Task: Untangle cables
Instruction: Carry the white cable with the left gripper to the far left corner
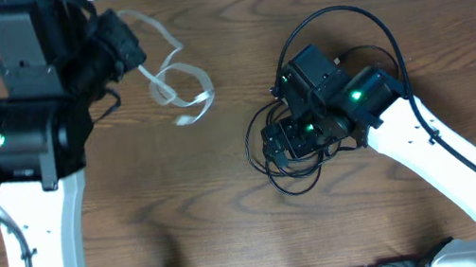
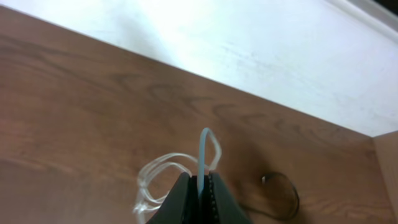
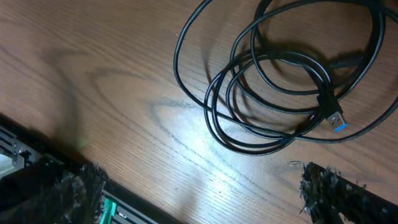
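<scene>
Left gripper (image 2: 199, 186) is clamped shut on a strand of the white cable (image 2: 208, 146), near the far edge of the table (image 1: 184, 219), left side. The rest of that cable lies in loose loops just right of the fingers. Black cables (image 1: 333, 10) are coiled together right of centre, well apart from the white one. Right gripper (image 3: 199, 190) hangs over that coil, jaws wide, holding nothing. The coil and a blue-tipped USB plug (image 3: 334, 118) lie just beyond its fingertips.
</scene>
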Robot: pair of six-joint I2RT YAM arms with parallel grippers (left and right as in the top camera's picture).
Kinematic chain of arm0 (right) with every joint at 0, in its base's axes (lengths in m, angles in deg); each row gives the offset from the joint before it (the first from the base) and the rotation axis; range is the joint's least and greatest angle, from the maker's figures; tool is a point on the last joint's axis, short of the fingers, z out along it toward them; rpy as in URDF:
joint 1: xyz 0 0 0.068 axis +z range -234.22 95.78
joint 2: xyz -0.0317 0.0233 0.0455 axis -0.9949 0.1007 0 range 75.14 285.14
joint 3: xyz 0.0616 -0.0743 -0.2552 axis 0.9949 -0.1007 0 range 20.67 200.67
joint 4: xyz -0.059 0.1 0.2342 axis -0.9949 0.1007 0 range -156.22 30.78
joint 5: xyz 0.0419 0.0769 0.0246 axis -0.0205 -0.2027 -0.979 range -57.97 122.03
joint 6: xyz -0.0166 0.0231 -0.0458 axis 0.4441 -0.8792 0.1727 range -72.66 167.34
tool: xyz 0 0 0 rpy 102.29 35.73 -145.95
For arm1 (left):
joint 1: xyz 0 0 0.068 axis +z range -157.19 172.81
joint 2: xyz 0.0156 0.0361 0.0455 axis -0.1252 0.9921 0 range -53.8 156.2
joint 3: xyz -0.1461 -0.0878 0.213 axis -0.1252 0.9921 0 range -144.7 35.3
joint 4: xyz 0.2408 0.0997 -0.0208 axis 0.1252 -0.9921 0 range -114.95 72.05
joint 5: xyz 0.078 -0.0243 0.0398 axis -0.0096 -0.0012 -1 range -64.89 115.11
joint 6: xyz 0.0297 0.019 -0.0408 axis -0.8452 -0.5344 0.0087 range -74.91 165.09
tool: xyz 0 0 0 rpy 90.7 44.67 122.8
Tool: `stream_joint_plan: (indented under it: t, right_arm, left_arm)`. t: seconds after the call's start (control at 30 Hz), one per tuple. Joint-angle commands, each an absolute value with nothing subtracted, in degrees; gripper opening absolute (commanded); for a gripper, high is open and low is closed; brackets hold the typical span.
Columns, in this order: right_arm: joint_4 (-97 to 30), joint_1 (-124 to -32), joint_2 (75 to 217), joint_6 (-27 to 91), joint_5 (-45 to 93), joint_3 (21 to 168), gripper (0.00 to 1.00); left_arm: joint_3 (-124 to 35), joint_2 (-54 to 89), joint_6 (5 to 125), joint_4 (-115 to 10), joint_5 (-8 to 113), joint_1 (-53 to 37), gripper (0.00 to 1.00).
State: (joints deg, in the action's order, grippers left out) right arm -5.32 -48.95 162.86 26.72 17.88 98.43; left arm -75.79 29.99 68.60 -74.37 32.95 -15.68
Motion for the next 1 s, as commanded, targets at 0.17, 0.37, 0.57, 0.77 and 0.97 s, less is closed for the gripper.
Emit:
stream_joint_plan:
  t: [0.17,0.37,0.57,0.77,0.97]
  right_arm:
    - [-5.36,-49.26,162.49,25.93,17.53,98.21,0.99]
    - [-5.36,-49.26,162.49,25.93,17.53,98.21,0.99]
    - [-5.36,-49.26,162.49,25.93,17.53,98.21,0.99]
    - [-5.36,-49.26,162.49,25.93,17.53,98.21,0.99]
    - [-5.36,-49.26,162.49,25.93,17.53,98.21,0.99]
  left_arm:
    - [-80.55,37.79,65.45,-62.68,28.78,-14.04,0.08]
    - [-80.53,43.98,60.49,-58.11,28.56,-14.06,0.08]
    - [-80.53,48.63,59.92,-50.33,45.78,-14.13,0.08]
    - [-80.53,49.92,61.65,-40.89,58.98,-15.00,0.08]
    - [-80.12,50.71,61.63,-39.90,55.29,-12.91,0.08]
